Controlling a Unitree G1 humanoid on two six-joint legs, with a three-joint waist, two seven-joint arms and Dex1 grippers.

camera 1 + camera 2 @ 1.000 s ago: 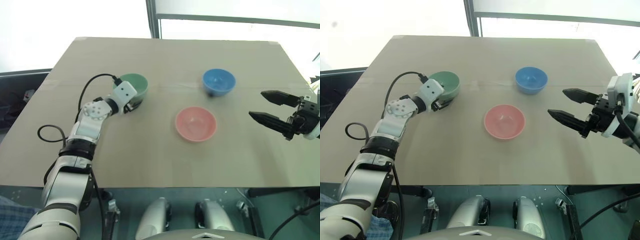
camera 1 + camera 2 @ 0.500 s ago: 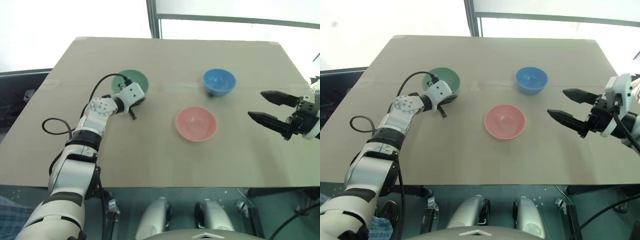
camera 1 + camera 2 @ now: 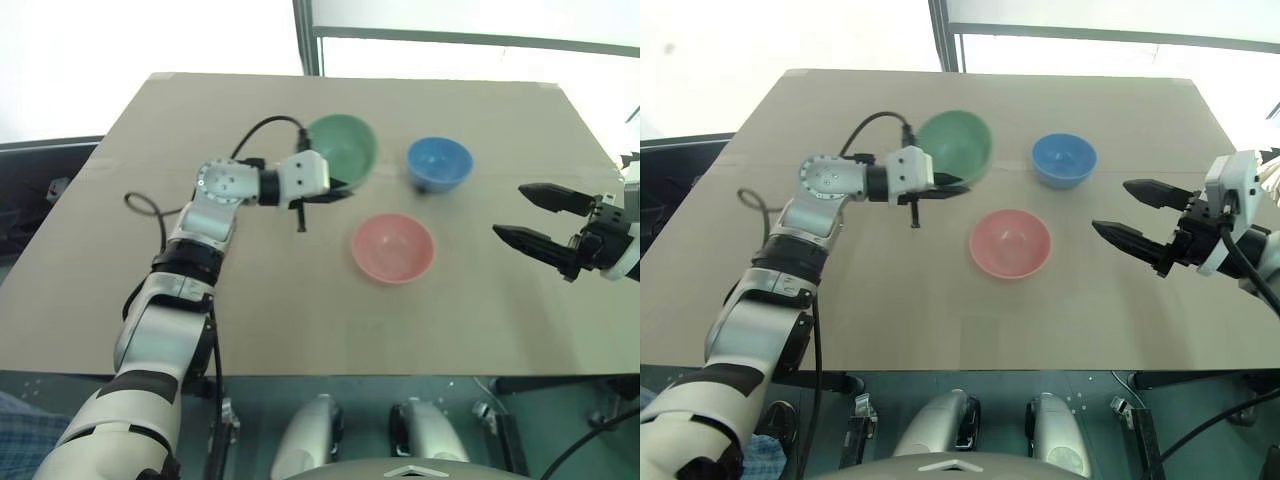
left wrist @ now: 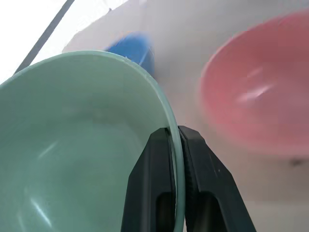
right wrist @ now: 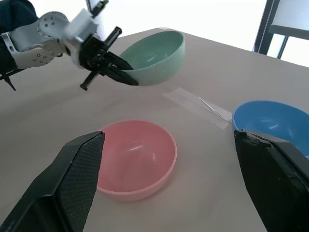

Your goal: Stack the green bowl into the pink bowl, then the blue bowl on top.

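The green bowl [image 3: 342, 148] hangs tilted above the table, left of the blue bowl [image 3: 438, 163] and behind the pink bowl [image 3: 392, 247]. My left gripper [image 4: 175, 140] is shut on its rim, one finger inside the bowl and one outside. The pink bowl stands upright near the table's middle and the blue bowl stands behind it to the right, both holding nothing. At the right side my right gripper [image 3: 510, 210] stays open above the table, pointing toward the pink bowl, with nothing between its fingers [image 5: 77, 179].
The tan table [image 3: 300, 320] carries a strip of clear tape [image 5: 198, 106] between the green and blue bowls. A black cable [image 3: 265, 125] loops over my left wrist. Bright windows lie beyond the far edge.
My left gripper closed on the green bowl's rim, lifted it off the table and carried it right, toward the other bowls. The right gripper has not moved.
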